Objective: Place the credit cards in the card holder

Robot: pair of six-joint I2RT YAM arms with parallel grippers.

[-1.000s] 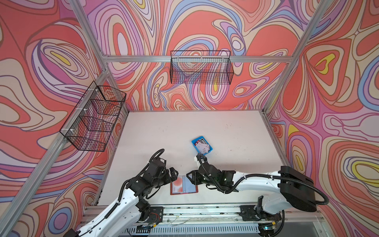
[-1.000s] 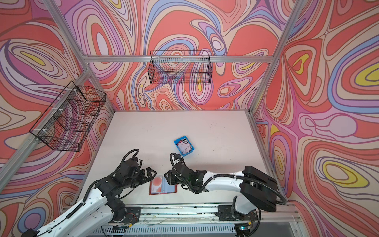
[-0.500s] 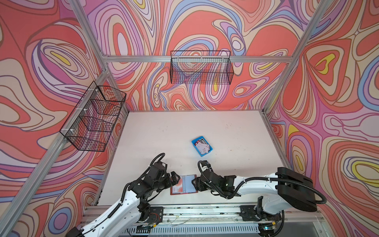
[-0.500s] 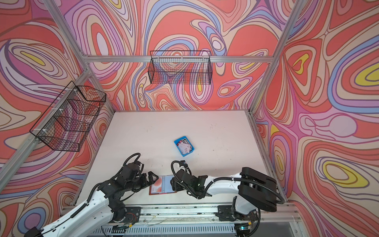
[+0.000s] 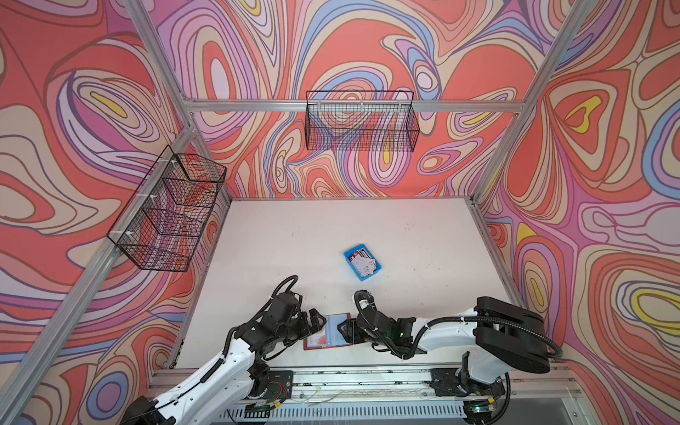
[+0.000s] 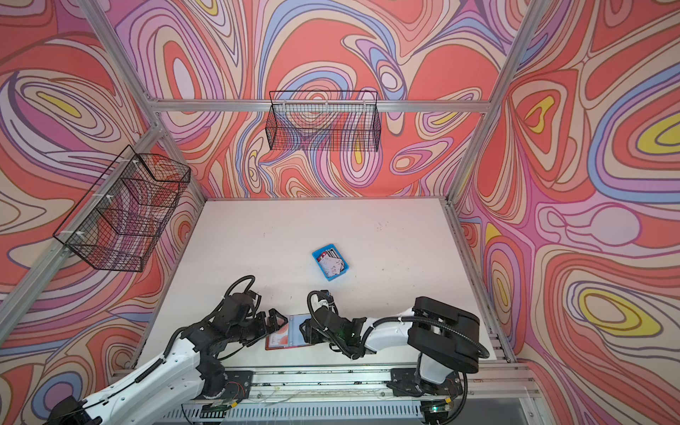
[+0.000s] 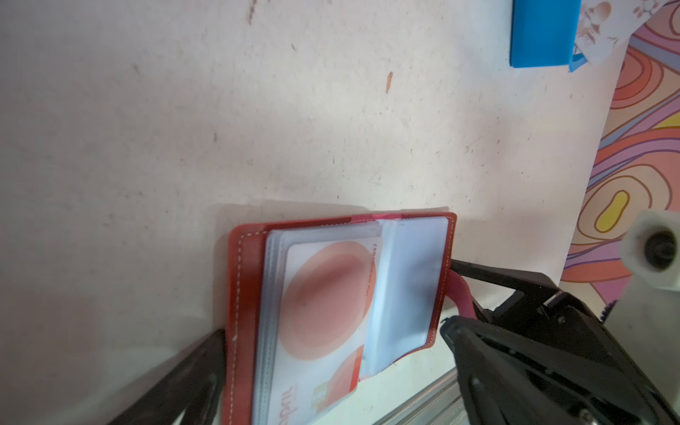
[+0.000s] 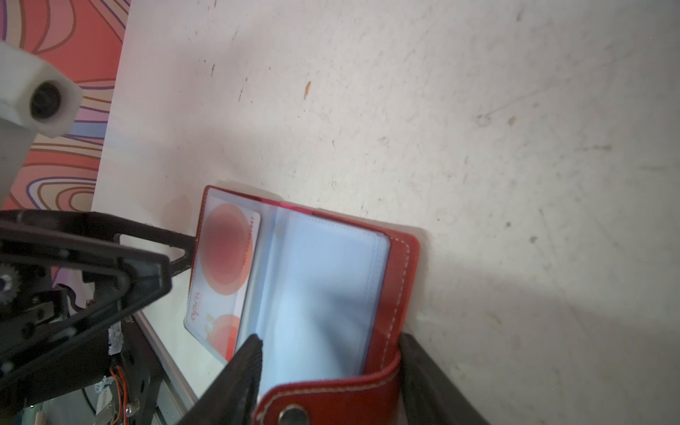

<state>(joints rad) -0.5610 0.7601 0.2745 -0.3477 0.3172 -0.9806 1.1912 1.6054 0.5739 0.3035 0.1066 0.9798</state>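
Note:
The red card holder lies open near the table's front edge, clear sleeve pages up. One white credit card with a red disc sits in its left sleeve. More credit cards lie in the blue tray. My left gripper is open at the holder's left edge, one finger beside the cover. My right gripper is open at the right edge. Its jaws stand on either side of the right cover and the folded-over snap strap, without clamping them.
The blue tray sits mid-table behind the holder. Black wire baskets hang on the left wall and back wall. The metal rail runs just in front of the holder.
My right gripper has come down from nearer the tray to the holder's right edge. My left gripper has shifted slightly, staying at the left edge.

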